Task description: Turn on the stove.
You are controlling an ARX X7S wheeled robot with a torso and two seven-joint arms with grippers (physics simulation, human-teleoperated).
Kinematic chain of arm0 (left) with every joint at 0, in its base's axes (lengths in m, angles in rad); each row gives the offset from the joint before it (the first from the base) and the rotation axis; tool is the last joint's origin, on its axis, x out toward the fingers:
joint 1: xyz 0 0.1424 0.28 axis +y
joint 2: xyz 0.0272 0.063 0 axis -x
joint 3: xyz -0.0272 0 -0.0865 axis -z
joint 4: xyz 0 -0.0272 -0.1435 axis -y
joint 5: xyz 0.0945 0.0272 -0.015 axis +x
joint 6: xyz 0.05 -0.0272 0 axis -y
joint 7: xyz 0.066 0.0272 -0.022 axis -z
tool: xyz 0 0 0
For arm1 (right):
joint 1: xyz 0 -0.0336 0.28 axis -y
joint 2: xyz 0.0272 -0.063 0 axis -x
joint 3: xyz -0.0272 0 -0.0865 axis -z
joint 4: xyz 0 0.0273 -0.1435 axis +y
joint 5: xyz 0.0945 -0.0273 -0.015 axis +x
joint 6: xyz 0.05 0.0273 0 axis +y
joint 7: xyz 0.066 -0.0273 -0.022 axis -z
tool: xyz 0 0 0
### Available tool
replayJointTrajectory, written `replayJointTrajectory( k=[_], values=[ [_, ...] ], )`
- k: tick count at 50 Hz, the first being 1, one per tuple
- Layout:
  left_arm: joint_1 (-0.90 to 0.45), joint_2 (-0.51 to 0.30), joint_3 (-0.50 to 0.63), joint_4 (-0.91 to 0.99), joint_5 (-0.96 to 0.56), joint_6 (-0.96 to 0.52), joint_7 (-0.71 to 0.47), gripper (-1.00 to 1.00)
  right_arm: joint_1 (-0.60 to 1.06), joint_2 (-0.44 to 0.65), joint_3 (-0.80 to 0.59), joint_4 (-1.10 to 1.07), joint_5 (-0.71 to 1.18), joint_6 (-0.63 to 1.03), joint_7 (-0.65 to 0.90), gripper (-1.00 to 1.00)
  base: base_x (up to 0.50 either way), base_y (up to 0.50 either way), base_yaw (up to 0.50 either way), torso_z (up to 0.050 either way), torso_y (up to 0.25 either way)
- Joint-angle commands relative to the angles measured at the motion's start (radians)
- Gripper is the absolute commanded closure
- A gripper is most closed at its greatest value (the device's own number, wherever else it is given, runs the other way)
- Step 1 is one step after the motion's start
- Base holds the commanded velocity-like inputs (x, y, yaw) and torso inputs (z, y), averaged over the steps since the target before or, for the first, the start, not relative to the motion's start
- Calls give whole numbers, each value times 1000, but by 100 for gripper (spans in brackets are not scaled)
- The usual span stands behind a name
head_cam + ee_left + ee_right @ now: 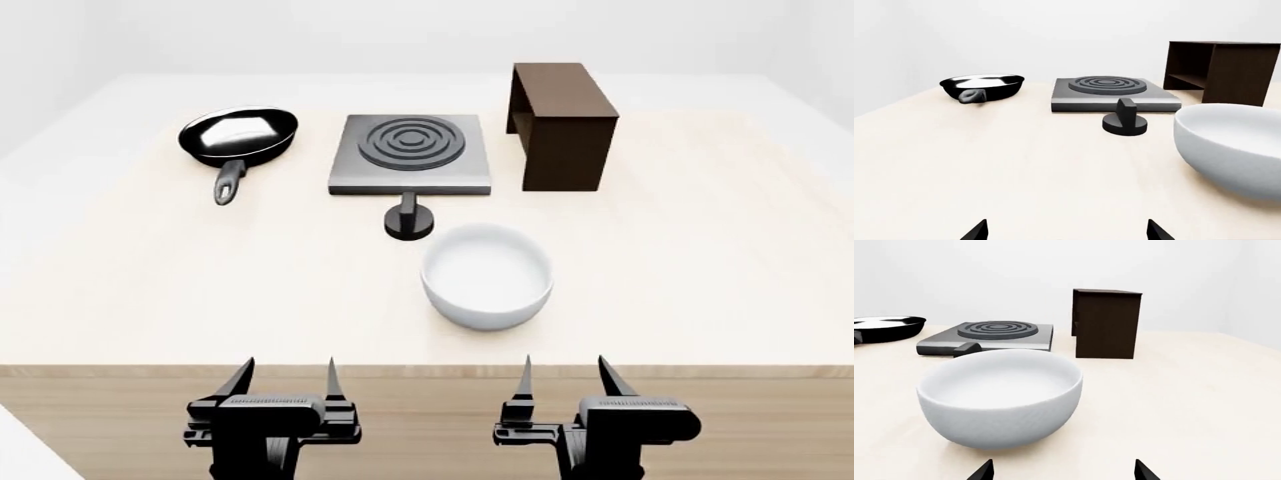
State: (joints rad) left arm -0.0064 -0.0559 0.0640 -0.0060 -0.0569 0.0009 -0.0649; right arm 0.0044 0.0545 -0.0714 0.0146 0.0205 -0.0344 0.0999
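The stove (pixel 410 153) is a flat grey slab with a ring burner at the table's far middle; it also shows in the left wrist view (pixel 1111 92) and the right wrist view (pixel 991 336). Its small black knob (pixel 408 219) with a raised bar sits just in front of it, seen too in the left wrist view (pixel 1125 120) and partly hidden behind the bowl in the right wrist view (pixel 967 348). My left gripper (pixel 286 376) and right gripper (pixel 563 374) are both open and empty at the table's near edge, far from the knob.
A white bowl (pixel 487 275) stands just in front of the knob, between it and my right gripper. A black frying pan (pixel 238 137) lies left of the stove. A dark brown wooden box (pixel 562 123) stands to the stove's right.
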Motion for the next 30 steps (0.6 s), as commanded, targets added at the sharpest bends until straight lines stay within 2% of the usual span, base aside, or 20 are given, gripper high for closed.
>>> replayJointTrajectory(
  k=[1,30],
  values=[
    [-1,-19,20,0,-17,1,-21,-100,-1,18,-23,0,13,-8,26,-100,0,500,0,0,0],
    [-6,-50,61,-11,-42,10,-58,-100,-1,53,-64,-2,42,-17,57,-100,0,500,0,0,0]
  ],
)
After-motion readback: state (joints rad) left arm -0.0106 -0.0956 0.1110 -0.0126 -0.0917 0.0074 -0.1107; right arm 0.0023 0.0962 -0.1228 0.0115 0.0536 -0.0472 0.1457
